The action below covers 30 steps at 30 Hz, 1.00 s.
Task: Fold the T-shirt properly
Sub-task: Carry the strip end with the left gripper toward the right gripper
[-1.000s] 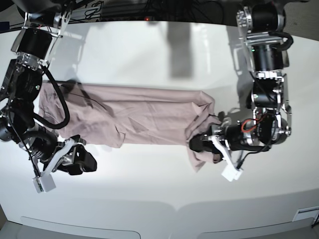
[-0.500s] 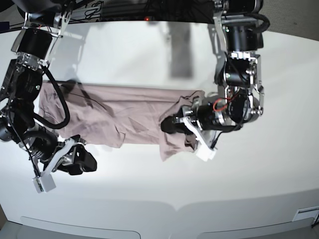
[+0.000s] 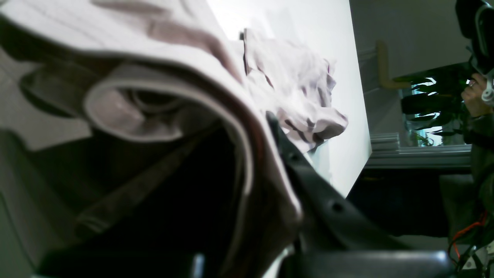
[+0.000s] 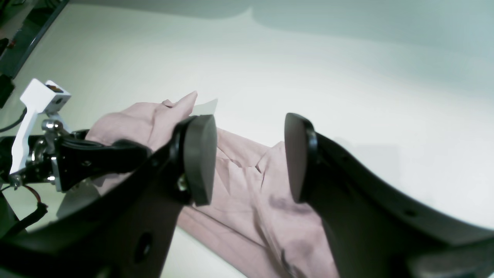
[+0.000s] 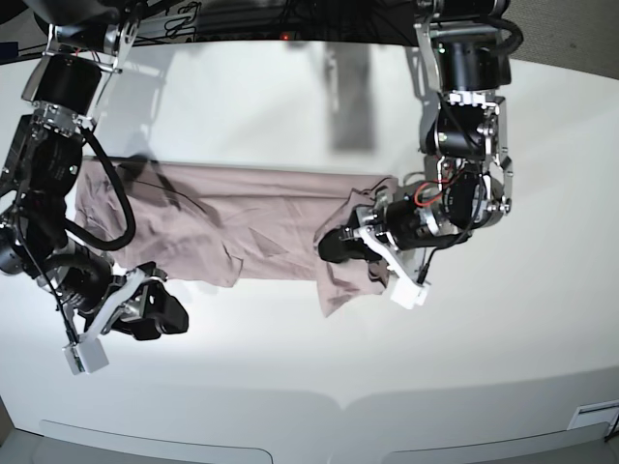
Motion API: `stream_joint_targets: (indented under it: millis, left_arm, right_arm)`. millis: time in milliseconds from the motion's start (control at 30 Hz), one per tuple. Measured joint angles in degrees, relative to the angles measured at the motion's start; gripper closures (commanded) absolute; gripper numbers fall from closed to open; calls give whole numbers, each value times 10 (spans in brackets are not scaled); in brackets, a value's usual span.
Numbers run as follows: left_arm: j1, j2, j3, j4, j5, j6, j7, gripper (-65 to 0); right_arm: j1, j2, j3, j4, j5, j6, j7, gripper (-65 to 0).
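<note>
The mauve-pink T-shirt (image 5: 222, 217) lies as a long wrinkled band across the white table (image 5: 290, 106). My left gripper (image 5: 334, 246) is shut on the shirt's right end and holds it folded back over the band, with a flap hanging below the jaws. In the left wrist view the fabric (image 3: 216, 77) drapes over the gripper (image 3: 266, 127) and partly hides the jaws. My right gripper (image 5: 162, 311) is open and empty just off the shirt's front left edge. In the right wrist view its pads (image 4: 198, 158) stand apart above the shirt (image 4: 251, 185), with the left gripper (image 4: 83, 156) beyond.
The table's curved front edge (image 5: 338, 401) runs near the bottom of the base view. Dark equipment and cables (image 5: 242, 19) stand behind the table. A plant (image 3: 432, 96) and the room show past the table edge in the left wrist view.
My left gripper has carried the shirt's right end leftward over the band, then nearly stopped. The right arm has not moved.
</note>
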Motion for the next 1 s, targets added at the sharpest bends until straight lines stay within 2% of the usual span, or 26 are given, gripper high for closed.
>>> stream_joint_targets:
  millis: [167,300,433,500,667,767,1000]
  left_arm:
    - [0,-1,7,0,0,0,0,0]
    - [0,-3,64,0,-17,2,-5,0]
    - [0,-2,158,0,-17,4,-18,-287]
    - [-2,-2,191,0,-3,4,-34,-358]
    - [-9,-1,202,0,51,9,-66,-363]
    - [-19,-4,202,0,60,21,-69,-363]
    - [-32,-3,202,0,60,21,-53,-363]
  right_arm:
    - [0,0,0,0,2,0,0,-291]
    - [0,0,0,0,2,0,0,-291]
    - [0,0,0,0,3,0,0,-291]
    - [0,0,0,0,2,0,0,-291]
    - [0,0,0,0,2,0,-8,-291]
    - [0,0,0,0,2,0,-9,-291]
    - [0,-8,0,0,-11,0,-6,-291]
